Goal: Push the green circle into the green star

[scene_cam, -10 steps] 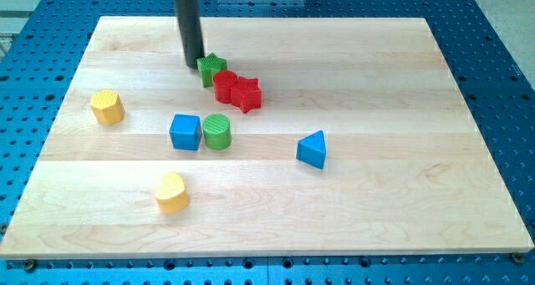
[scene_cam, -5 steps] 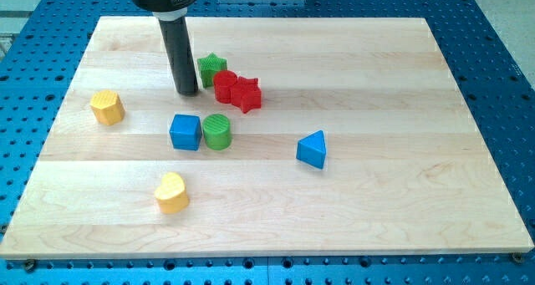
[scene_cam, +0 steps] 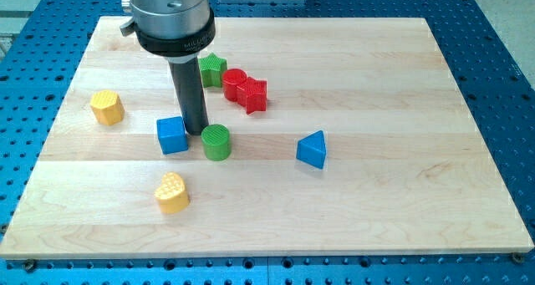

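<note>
The green circle (scene_cam: pixel 216 141) is a short upright cylinder with a ribbed top face, standing just left of the board's middle. My tip (scene_cam: pixel 194 132) is down on the wooden board (scene_cam: pixel 401 185), wedged in the narrow gap between the blue cube (scene_cam: pixel 172 135) on the view's left and the green circle on the view's right. It looks to be touching both, though I cannot confirm contact on either side.

The green star (scene_cam: pixel 213 68) sits well above the circle, toward the view's top, with 2 red blocks trailing off its lower right: a red cylinder (scene_cam: pixel 234 83) touching it, then a red star (scene_cam: pixel 253 94) pressed against that cylinder. My rod and its wide grey collar (scene_cam: pixel 171 22) cover the star's left edge, so I cannot make out all of its points.

There are no fingers on this rig, only the bare rod, so nothing is held.

Elsewhere, 1 yellow block (scene_cam: pixel 107 107) of roughly hexagonal shape sits near the left edge, a yellow heart (scene_cam: pixel 171 193) lies below the cube, and a blue triangle (scene_cam: pixel 312 149) stands well to the right of the circle. The top of the arm is cut off by the frame.
</note>
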Controlling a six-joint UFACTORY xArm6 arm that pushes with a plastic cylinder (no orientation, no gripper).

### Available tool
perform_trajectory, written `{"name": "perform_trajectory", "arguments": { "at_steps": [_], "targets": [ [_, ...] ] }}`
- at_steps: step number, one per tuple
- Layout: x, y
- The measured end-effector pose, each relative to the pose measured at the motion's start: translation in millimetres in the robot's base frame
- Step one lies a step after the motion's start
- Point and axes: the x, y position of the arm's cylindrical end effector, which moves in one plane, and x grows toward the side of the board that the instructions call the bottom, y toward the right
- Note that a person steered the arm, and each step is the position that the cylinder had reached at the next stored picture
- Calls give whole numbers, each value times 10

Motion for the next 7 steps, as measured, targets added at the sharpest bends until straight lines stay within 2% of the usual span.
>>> {"name": "perform_trajectory", "arguments": {
  "at_steps": [1, 2, 3, 4, 5, 6, 7],
  "targets": [
    [318, -231],
    [762, -109],
    [919, 401],
    [328, 583],
    [393, 596],
    [717, 420],
    [229, 232]
  ]
}}
